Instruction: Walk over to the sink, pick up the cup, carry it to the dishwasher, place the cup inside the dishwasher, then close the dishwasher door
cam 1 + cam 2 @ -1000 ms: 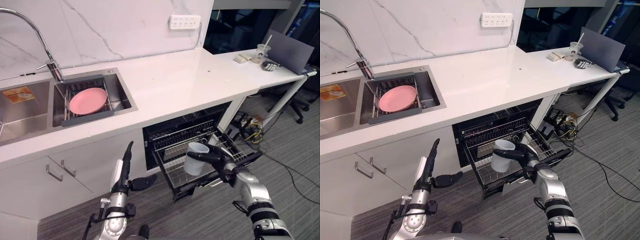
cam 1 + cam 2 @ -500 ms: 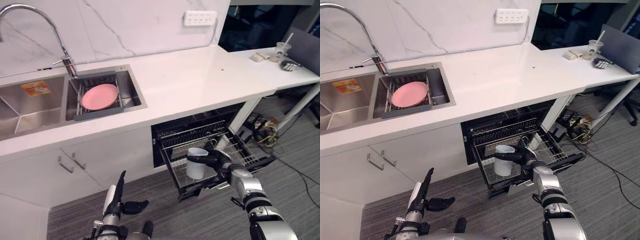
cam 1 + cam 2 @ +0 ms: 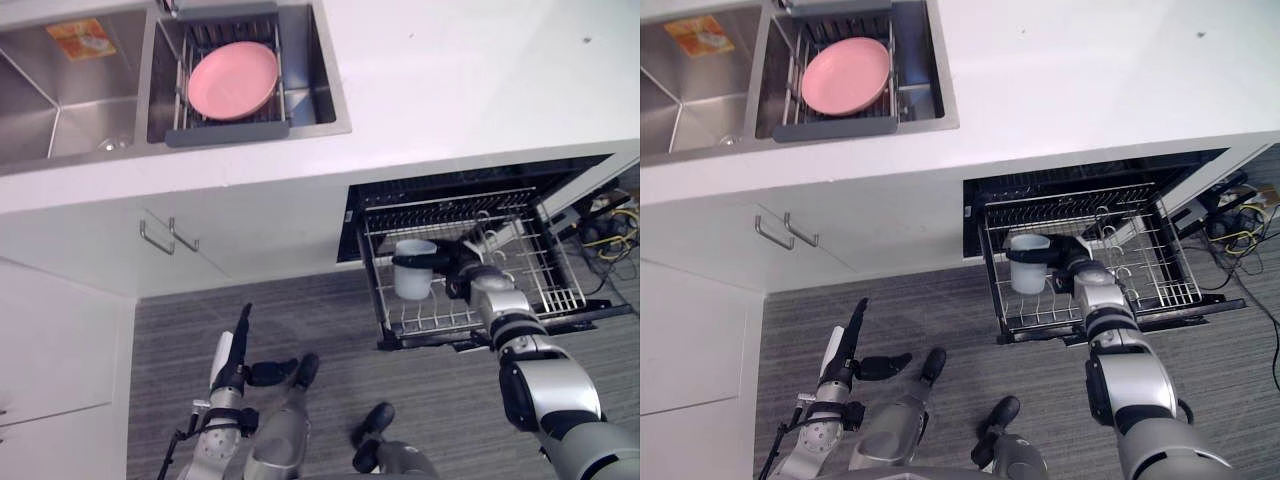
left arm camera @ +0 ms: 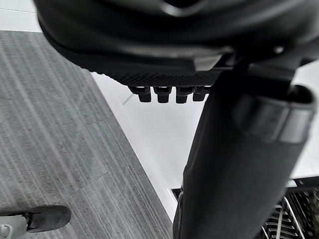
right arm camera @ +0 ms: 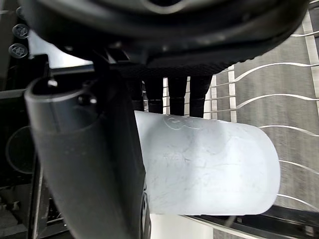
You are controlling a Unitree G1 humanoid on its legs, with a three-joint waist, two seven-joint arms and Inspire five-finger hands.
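Just beneath my right hand [image 3: 466, 281] lies the dishwasher rack [image 3: 540, 292]; that hand is clamped round the cup [image 3: 413, 272]. My left hand [image 3: 236, 352] hangs straight-fingered, well apart. I judge that release and closing remain.

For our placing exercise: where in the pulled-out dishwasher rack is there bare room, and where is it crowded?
Free: the right half of the rack, between the right hand and the right rim. Crowded: the left side, where that hand holds the cup.

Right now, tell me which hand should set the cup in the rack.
Right. The right hand grips the cup at the rack; the left hand hangs open over the floor, away from it.
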